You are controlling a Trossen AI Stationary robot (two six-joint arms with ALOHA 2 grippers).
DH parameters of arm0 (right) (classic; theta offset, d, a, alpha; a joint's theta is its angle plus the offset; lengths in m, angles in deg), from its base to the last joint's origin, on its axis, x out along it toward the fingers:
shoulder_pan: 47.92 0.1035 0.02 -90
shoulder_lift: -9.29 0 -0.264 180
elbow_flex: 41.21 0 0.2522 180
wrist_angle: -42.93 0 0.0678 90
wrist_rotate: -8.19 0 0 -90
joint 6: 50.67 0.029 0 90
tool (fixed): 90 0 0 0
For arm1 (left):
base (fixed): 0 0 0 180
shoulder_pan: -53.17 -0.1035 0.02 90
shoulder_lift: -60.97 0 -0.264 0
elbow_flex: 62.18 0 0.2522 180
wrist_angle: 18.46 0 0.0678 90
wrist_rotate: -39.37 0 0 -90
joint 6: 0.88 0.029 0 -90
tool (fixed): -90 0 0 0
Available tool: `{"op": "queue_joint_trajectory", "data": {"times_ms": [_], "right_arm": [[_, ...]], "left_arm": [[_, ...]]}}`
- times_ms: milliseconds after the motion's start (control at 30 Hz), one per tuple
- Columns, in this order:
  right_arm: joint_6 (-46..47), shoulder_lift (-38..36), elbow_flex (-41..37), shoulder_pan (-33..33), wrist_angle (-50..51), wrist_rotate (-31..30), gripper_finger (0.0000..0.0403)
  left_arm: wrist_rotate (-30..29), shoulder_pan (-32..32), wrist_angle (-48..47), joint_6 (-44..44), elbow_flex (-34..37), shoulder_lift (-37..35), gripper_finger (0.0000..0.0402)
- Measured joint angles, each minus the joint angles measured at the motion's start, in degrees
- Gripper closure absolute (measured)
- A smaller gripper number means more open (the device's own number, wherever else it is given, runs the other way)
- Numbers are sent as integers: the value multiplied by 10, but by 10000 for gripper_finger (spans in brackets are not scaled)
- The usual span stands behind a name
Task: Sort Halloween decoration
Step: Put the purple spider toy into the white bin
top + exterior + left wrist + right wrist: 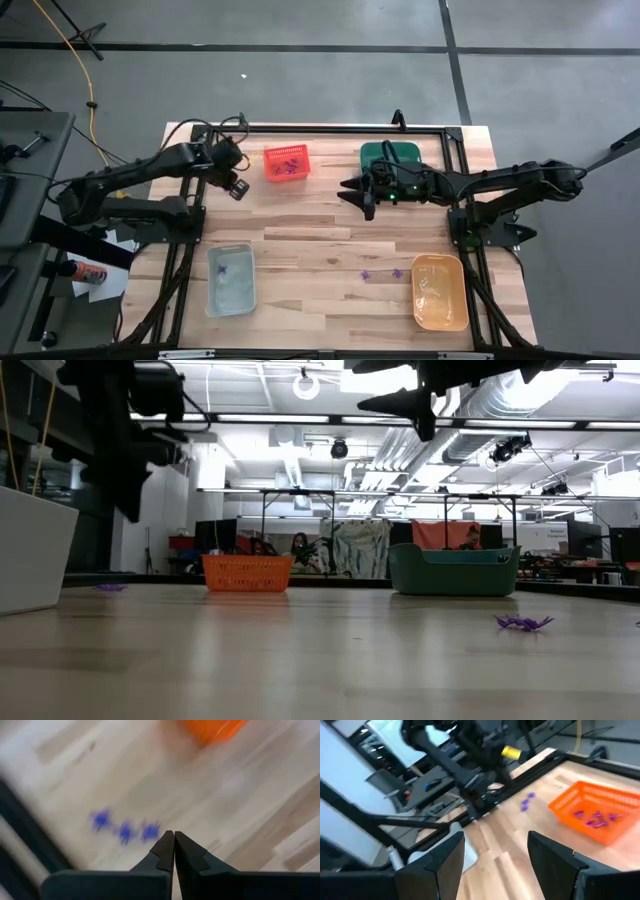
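Observation:
Three tiny purple spiky trinkets [125,832] lie on the wood just left of the red mesh basket [287,162]; the right wrist view shows them too [527,802]. More purple trinkets [594,818] lie inside that basket. Two others [381,273] rest on the table near the orange bin [440,292]. My left gripper [174,837] hangs shut above the three trinkets, with nothing visible between its tips. My right gripper [353,195] floats open at mid-table beside the green bin [390,156], its fingers [449,854] holding nothing.
A clear bin [230,280] stands near the front left and the orange bin at the front right. The table's black frame [330,129] runs along its far edge. Bare wood lies between the bins. A purple trinket [522,623] shows low on the right in the low view.

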Motion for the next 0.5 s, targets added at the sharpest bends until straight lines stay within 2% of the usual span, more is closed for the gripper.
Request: {"op": "queue_joint_trajectory", "data": {"times_ms": [200, 500], "right_arm": [[-35, 0, 0, -11, 6, -14, 190], [-74, 0, 0, -22, 17, -8, 190]], "left_arm": [[-28, 0, -7, -18, 0, 79, 370], [-30, -40, 5, -17, 0, 223, 272]]}}
